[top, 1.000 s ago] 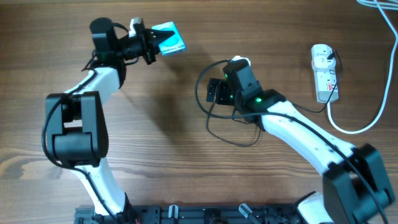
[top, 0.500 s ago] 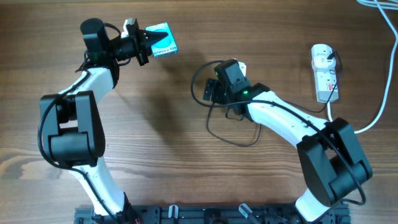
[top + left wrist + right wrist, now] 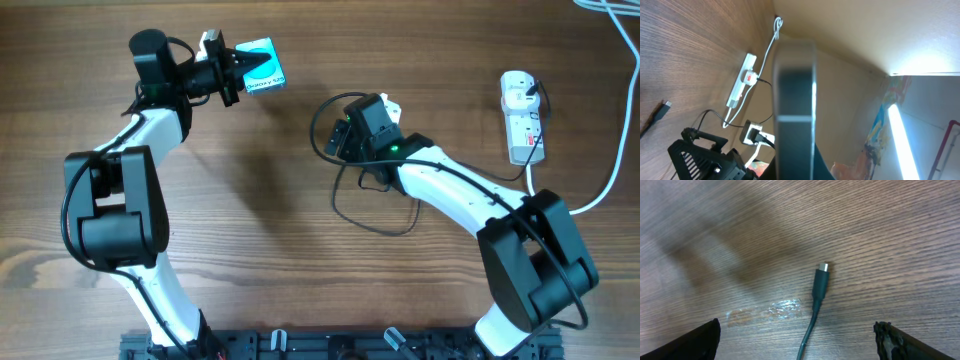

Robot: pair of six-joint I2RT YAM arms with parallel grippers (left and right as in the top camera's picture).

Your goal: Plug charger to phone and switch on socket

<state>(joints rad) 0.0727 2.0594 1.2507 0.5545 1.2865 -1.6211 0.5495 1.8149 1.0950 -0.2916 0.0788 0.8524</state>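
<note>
The phone, cyan-screened with a white rim, is held above the far left of the table with my left gripper shut on its edge. The left wrist view shows the phone edge-on as a dark slab between the jaws. The charger, a thin black cable, loops on the wood under my right arm. Its small plug tip lies flat just ahead of my open right gripper, between its spread fingers and untouched. The right gripper hovers low at the table's centre. The white socket lies at the far right.
A thick white lead curves from the socket toward the right edge. The black cable runs on to the socket's far end. In the left wrist view the socket and the loose plug tip lie on the wood below.
My left gripper carried the phone a little to the left. The right gripper moved down over the cable's loose end and stayed open.
</note>
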